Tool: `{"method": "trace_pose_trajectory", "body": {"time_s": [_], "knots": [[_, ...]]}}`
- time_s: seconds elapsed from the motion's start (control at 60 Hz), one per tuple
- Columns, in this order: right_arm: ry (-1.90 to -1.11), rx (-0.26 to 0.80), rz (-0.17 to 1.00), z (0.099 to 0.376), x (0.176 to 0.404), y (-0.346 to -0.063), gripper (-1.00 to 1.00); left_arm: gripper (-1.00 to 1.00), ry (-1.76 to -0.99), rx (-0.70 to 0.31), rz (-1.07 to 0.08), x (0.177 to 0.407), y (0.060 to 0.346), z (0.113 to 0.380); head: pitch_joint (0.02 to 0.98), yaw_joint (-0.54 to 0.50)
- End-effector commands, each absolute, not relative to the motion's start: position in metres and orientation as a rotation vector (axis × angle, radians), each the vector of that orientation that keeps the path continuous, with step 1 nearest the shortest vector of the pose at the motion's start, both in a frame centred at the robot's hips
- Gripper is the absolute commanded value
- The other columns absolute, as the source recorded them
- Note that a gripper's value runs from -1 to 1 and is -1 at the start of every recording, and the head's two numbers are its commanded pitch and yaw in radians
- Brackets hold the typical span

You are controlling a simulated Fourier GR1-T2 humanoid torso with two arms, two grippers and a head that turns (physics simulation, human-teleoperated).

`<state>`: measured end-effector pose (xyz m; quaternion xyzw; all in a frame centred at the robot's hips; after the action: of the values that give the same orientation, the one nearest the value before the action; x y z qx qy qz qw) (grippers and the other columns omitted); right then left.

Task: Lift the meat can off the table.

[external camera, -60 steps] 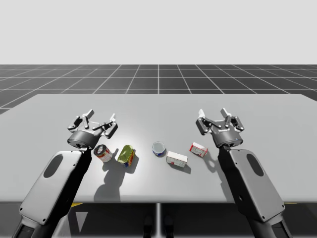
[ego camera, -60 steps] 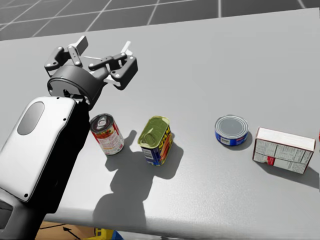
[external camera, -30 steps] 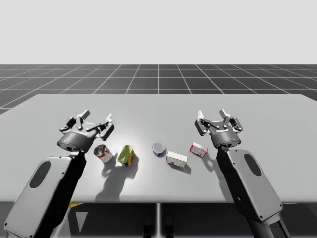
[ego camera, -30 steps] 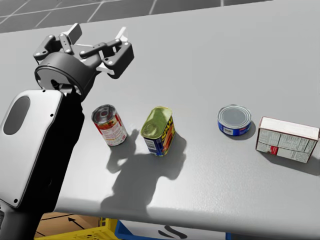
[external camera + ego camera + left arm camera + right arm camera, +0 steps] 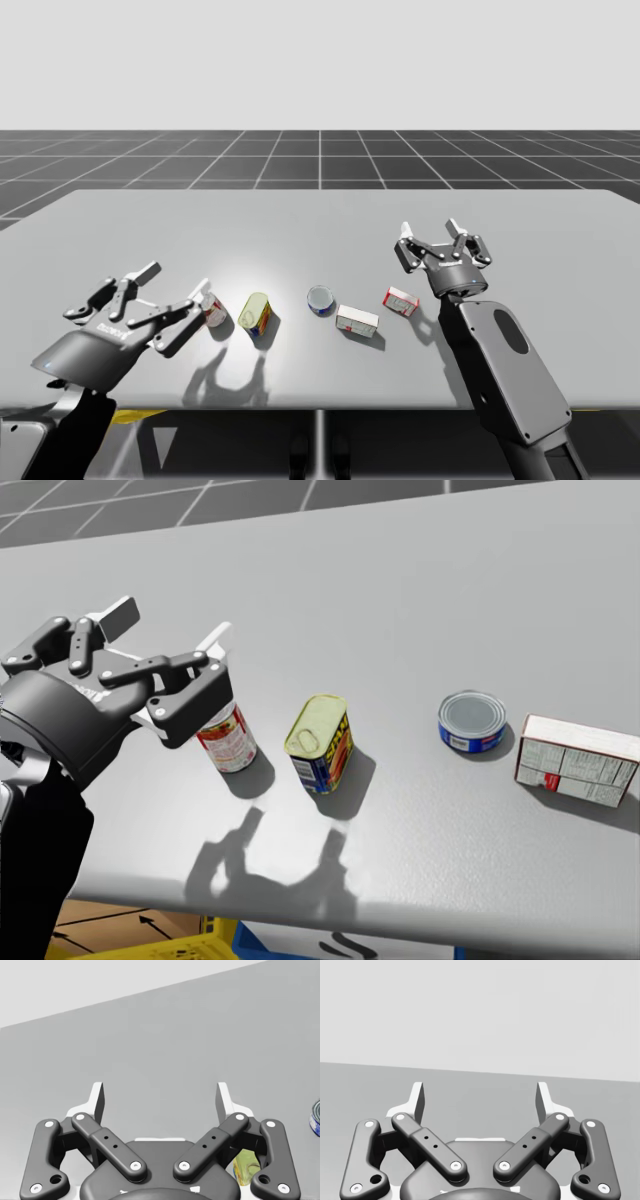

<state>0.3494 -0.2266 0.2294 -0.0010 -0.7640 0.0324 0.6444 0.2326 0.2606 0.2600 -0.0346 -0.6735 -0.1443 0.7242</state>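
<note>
Meat can (image 5: 246,1169) in plain view right of wide-spread left pincer (image 5: 160,1092)

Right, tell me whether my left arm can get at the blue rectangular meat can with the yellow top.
Probably yes, from above: the left gripper is open and the blue rectangular meat can has nothing over it. A sideways sweep looks blocked: the red-labelled round can stands between them.

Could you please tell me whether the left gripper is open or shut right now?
Open. On the left gripper, the fingers stand wide apart in the left wrist view, with bare table between them.
</note>
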Motion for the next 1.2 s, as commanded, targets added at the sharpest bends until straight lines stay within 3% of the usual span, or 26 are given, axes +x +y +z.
{"method": "trace_pose_trajectory", "body": {"time_s": [0.017, 0.15, 0.383, 0.483, 0.833, 1.2], "knots": [[-1.741, -0.014, 0.082, 0.228, 0.35, -0.226, -1.0, -1.0, -1.419, -0.128, -0.376, 0.201, 0.255, 0.241, 0.856, 0.26], [-1.737, -0.015, 0.081, 0.228, 0.35, -0.226, -1.0, -1.0, -1.374, -0.143, -0.416, 0.183, 0.25, 0.223, 0.859, 0.26], [-1.728, -0.024, 0.083, 0.226, 0.35, -0.225, -1.0, -1.0, -1.242, -0.229, -0.392, 0.161, 0.24, 0.184, 0.862, 0.26], [-1.729, -0.026, 0.084, 0.226, 0.351, -0.225, -1.0, -1.0, -1.219, -0.254, -0.376, 0.159, 0.235, 0.171, 0.863, 0.27], [-1.729, -0.024, 0.094, 0.225, 0.352, -0.224, -1.0, -1.0, -1.203, -0.266, -0.263, 0.185, 0.218, 0.143, 0.863, 0.26], [-1.735, -0.032, 0.103, 0.224, 0.353, -0.225, -1.0, -1.0, -1.203, -0.283, -0.208, 0.223, 0.192, 0.139, 0.863, 0.25]]}}
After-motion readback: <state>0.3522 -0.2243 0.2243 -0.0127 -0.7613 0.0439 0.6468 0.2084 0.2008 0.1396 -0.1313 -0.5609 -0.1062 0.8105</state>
